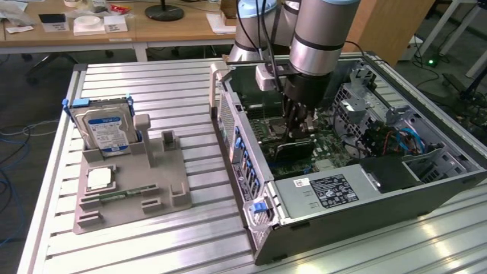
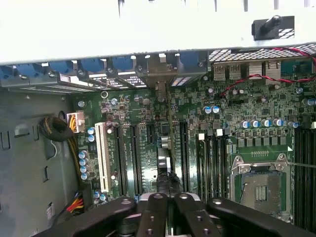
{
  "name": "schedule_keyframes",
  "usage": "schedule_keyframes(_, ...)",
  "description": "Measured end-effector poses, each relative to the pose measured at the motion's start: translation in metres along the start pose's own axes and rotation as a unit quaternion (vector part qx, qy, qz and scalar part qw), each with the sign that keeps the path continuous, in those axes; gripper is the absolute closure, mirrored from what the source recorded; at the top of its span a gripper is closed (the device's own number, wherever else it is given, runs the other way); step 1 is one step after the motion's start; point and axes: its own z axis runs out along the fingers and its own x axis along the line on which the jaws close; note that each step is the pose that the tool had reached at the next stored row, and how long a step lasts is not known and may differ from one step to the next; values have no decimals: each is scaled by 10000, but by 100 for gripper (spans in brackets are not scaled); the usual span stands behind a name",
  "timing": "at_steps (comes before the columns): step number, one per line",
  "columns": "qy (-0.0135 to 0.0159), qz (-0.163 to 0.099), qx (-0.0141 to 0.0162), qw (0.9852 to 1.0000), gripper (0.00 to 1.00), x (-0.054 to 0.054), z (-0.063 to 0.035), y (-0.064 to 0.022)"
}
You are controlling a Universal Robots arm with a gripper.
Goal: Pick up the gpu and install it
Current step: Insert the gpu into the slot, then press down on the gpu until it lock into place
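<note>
Where wooden desks (image 1: 114, 34) back the ribbed metal table (image 1: 137, 240), gripper (image 1: 298, 132) apparently clamped on gpu (image 1: 293, 153).

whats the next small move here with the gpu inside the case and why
Probably a short, straight push down. The end effector is shut on the gpu, which stands on edge over the motherboard inside the computer case. In the wrist view the card's thin edge lines up with a slot, but whether it is fully seated cannot be told.
</note>
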Motion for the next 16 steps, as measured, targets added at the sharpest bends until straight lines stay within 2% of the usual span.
schedule_keyframes(1, 0, 0, 0, 10000, 88, 0, 0, 0)
schedule_keyframes(3, 0, 0, 0, 10000, 89, 0, 0, 0)
schedule_keyframes(16, 0, 0, 0, 10000, 89, 0, 0, 0)
